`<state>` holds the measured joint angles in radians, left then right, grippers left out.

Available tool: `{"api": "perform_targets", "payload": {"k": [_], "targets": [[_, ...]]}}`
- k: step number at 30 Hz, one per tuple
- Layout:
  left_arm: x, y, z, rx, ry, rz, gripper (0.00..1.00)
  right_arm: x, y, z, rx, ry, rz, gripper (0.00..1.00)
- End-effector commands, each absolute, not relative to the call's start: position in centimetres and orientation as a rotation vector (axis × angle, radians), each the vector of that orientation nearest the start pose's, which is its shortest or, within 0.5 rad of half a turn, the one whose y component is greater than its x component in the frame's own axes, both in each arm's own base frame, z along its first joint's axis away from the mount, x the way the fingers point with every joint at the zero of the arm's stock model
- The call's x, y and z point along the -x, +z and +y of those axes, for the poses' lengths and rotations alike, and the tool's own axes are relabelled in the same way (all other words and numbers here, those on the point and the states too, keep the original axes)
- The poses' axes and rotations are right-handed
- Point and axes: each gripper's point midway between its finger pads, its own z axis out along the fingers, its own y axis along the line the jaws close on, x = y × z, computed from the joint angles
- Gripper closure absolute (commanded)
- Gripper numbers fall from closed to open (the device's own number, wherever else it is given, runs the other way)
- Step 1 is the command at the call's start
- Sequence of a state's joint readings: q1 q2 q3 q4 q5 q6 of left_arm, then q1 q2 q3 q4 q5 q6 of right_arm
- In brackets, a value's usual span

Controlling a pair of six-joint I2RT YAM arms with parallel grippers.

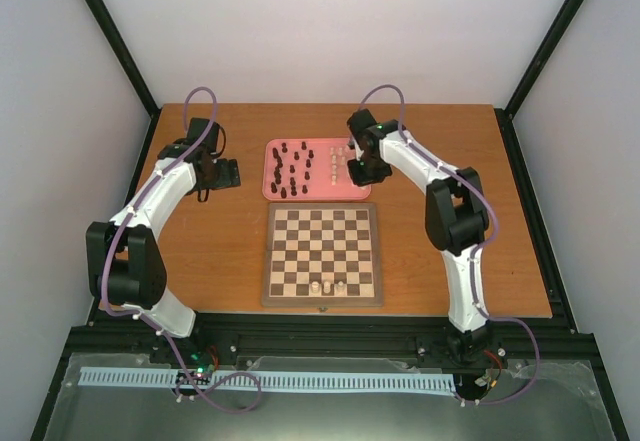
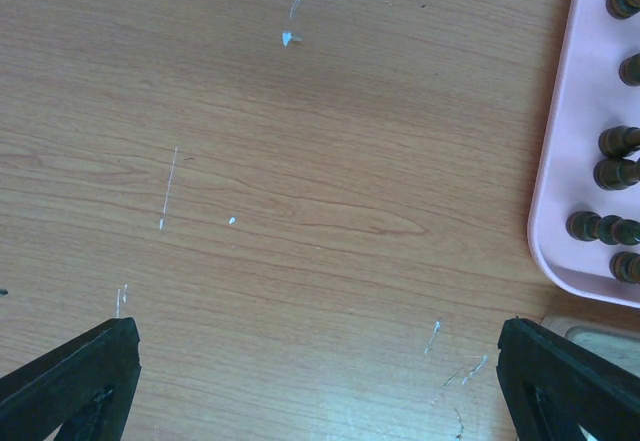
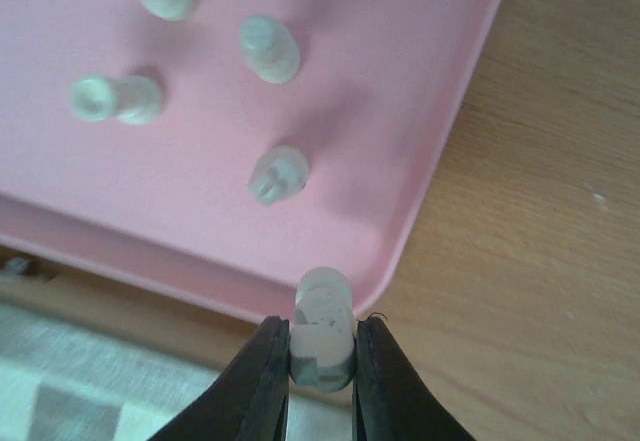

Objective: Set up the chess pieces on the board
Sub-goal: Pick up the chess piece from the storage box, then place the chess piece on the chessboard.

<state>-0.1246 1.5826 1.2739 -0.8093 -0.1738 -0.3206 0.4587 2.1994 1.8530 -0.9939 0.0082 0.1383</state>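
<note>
My right tool (image 3: 320, 346) pinches a cream-white chess piece (image 3: 322, 306), perhaps a pawn, at the corner of the pink rounded tray (image 3: 380, 111). My left tool (image 2: 320, 371) is spread wide.

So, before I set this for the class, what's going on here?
The right gripper is shut on a cream-white piece at the corner of the pink tray. The left gripper hangs open over bare table beside the tray. Three white pieces are on the board.

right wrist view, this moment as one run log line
right pincer: shut on cream piece at pink tray corner | left pincer: open over table | board: few cream pieces set
</note>
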Motion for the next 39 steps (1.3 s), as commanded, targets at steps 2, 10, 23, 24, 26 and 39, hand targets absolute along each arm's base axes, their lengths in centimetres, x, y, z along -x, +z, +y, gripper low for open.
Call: {"api": "perform_targets", "payload": {"k": [2,10,23,24,26,39], "targets": [[-38.3,15.6,-1.7,0.294,0.096,2.609,0.00,-40.7,13.9,22.2,0.502,0.124,2.768,0.87],[-38.5,15.7,-1.6,0.294,0.103,2.602,0.00,-27.1,13.0,24.0,0.672,0.156,2.880,0.87],[-38.6,15.0,-1.7,0.305,0.098,2.610,0.00,-15.5,8.7,23.7,0.757,0.191,2.916,0.87],[-38.7,15.0,-1.8,0.306,0.093,2.611,0.00,-15.2,8.7,23.9,0.772,0.194,2.911,0.87],[-38.7,15.0,-1.9,0.307,0.085,2.610,0.00,-14.7,8.4,24.3,0.799,0.183,2.909,0.87],[-38.0,15.3,-1.8,0.306,0.087,2.600,0.00,-14.2,6.9,24.8,0.838,0.160,2.914,0.87]]}}
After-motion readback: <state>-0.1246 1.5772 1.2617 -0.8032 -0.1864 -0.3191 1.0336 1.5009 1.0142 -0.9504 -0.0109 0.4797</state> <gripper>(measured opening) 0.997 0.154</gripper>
